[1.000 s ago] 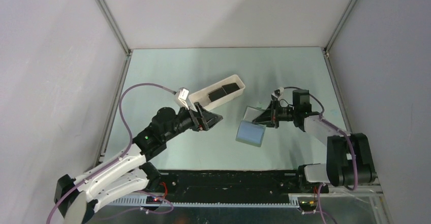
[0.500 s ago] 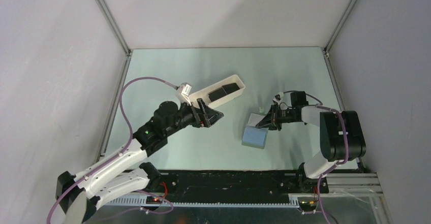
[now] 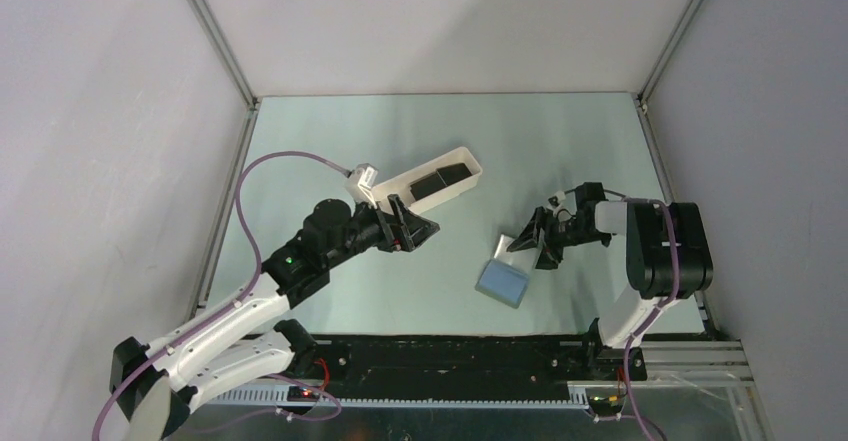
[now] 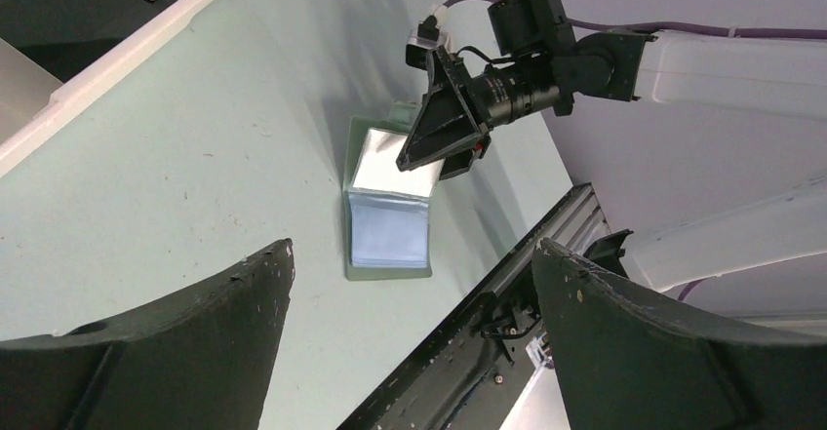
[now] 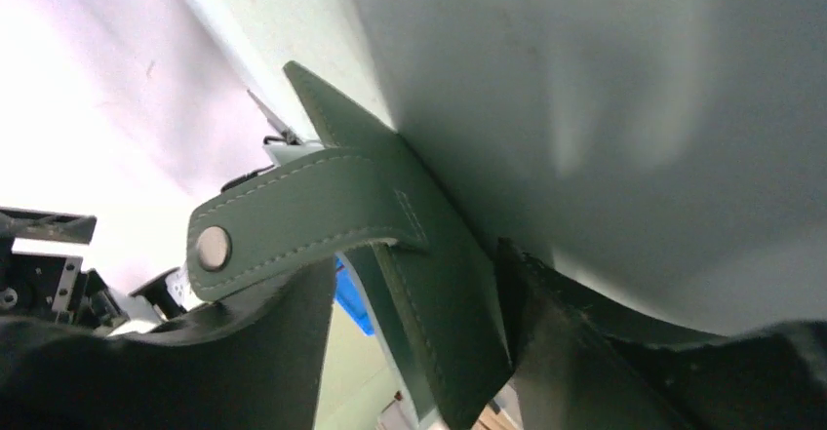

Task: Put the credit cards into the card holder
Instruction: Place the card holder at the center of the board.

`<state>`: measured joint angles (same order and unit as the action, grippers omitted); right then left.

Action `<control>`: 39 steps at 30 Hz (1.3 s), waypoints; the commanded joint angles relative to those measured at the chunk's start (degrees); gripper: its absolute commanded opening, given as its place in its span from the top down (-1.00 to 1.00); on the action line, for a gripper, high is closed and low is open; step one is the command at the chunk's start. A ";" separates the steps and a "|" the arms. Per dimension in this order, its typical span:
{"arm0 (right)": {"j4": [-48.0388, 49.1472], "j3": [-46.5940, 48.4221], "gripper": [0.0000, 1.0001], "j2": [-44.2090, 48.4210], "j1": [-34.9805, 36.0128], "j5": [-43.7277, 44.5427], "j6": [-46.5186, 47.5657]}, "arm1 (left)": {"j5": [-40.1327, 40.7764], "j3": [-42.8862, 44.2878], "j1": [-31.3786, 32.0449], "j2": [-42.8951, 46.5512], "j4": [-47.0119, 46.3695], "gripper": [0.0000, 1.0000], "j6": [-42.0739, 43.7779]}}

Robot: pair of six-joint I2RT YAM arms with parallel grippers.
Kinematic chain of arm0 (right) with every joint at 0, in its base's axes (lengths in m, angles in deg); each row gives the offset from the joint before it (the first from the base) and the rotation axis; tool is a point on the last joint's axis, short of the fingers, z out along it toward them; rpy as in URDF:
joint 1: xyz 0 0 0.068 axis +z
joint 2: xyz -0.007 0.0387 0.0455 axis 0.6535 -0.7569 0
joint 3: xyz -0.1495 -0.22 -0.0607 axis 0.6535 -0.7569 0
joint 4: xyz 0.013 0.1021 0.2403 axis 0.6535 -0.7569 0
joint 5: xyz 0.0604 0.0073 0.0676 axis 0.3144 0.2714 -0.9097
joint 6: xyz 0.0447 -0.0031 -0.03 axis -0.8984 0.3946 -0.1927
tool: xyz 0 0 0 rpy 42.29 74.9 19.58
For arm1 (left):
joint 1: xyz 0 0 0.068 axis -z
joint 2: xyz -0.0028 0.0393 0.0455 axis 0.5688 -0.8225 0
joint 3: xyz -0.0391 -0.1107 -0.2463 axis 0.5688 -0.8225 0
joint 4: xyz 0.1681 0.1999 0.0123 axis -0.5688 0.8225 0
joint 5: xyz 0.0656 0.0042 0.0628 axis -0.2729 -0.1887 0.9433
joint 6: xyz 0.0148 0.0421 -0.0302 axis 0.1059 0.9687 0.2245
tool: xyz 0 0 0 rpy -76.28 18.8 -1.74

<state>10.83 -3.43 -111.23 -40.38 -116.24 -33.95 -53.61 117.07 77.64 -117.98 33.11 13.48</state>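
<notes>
Right claw (image 3: 527,249) letting go of open grey-green card holder (image 3: 502,281), blue-grey inside up; left claw (image 3: 424,231) apart.

Pale green table (image 3: 560,131), plain lilac walls (image 3: 450,21)

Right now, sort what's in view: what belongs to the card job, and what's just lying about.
Job:
cards, in the tray
card holder, open on the table
right gripper, letting go of its flap
left gripper, open, empty

Lying about:
tray, only holding the cards
table
</notes>
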 commanded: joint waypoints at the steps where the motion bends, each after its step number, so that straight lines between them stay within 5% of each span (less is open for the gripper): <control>1: -5.16 3.24 -0.39 1.79 -2.13 7.24 2.01 | 0.25 2.34 -0.46 0.92 -0.35 -0.91 2.33; 7: -11.40 6.34 -0.73 8.06 -2.01 21.79 1.86 | 3.42 4.10 -0.83 -2.75 3.93 -0.92 2.60; 16: -17.09 11.44 -0.79 15.10 1.03 32.79 3.10 | 5.84 8.32 -8.27 -10.80 12.82 -0.92 -1.86; 28: -20.55 17.44 -0.73 21.43 12.71 31.56 2.37 | 4.33 17.39 -25.08 -34.85 19.32 -0.68 -3.39; 34: -19.03 17.77 -0.72 21.33 16.32 27.97 1.02 | 4.27 24.48 -26.90 -45.46 20.42 -0.28 0.71; 39: -19.63 19.89 -0.72 20.35 17.65 28.02 1.18 | 4.02 27.20 -26.99 -50.44 21.69 0.33 4.13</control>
<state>-8.60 12.72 -90.64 -23.53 -87.26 -32.55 -49.37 141.72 50.96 -166.17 53.06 13.35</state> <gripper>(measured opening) 0.861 0.437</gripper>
